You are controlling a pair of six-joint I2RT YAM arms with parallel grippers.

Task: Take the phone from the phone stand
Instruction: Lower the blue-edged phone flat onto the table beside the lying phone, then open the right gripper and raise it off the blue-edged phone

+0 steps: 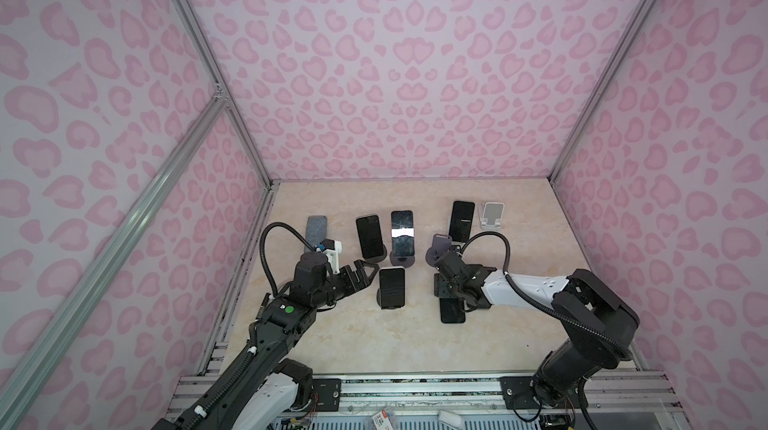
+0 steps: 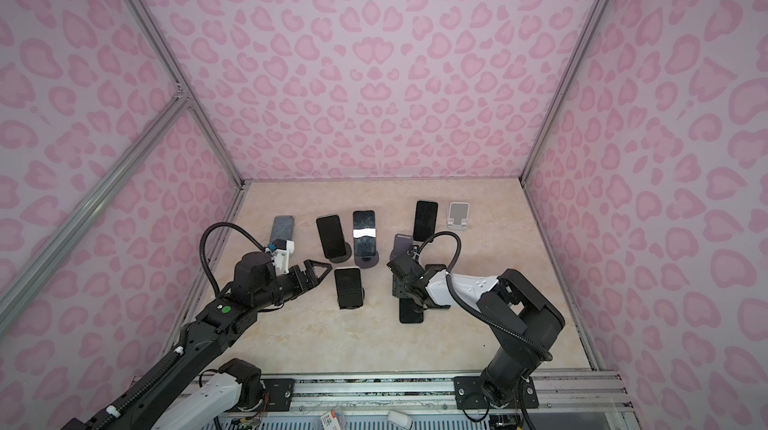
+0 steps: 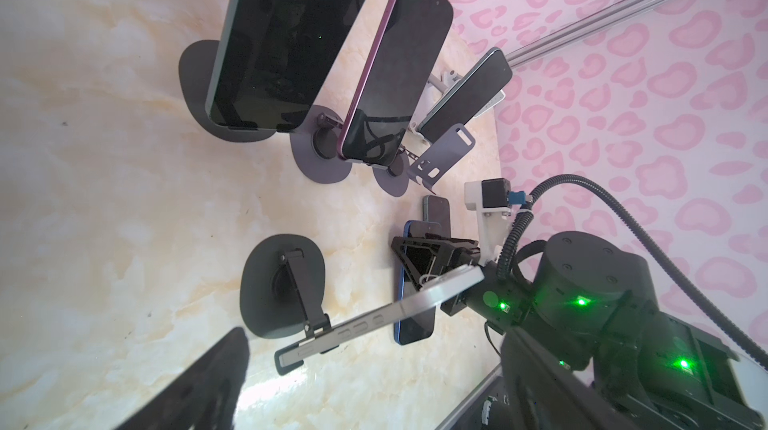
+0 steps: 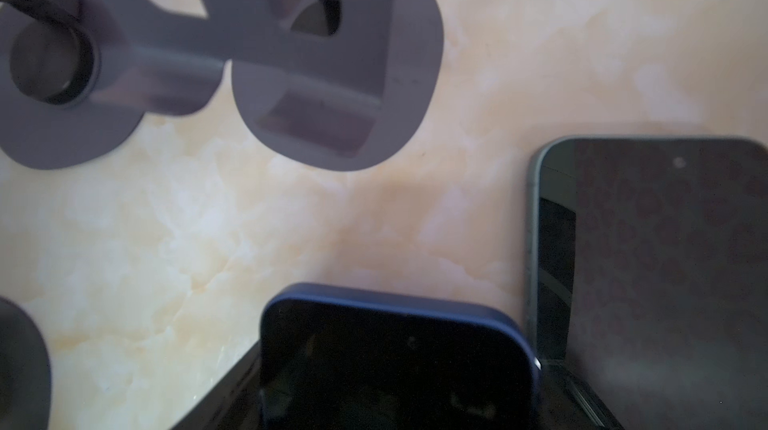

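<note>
Found blue phone (image 1: 452, 312) off any stand, lying flat and screen-up on counter (image 1: 395, 345), right of middle, long axis running near edge to far edge. Read dark blank screen, navy rim, rounded corners. Noted empty purple stand (image 1: 439, 244) just behind it toward far edge, backplate tilted.

Checked right pincer (image 1: 442, 288): parked over phone's far half, fingers (image 4: 224, 399) flanking both long sides. Couldn't tell whether squeezing or loose. Contact line too dark in right wrist view and buried under arm in both top views.

Checked left pincer (image 1: 365, 274): spread wide, holding nothing, hovering just left of silver-rimmed phone (image 1: 392, 287) propped on black stand (image 3: 259, 295) near counter's middle, apart from it.

Logged rest:
- Second dark phone (image 4: 665, 261) flat just beside blue one.
- Two more propped behind middle: black-stand phone (image 1: 369, 236), and glare-streaked phone (image 1: 402, 232) on second purple stand (image 1: 403, 261).
- Another phone (image 1: 462, 221) propped nearer far edge.
- White stand (image 1: 491, 214) empty toward far right corner.
- Grey phone (image 1: 316, 229) flat by left edge, partly hidden by left arm's camera mount.
</note>
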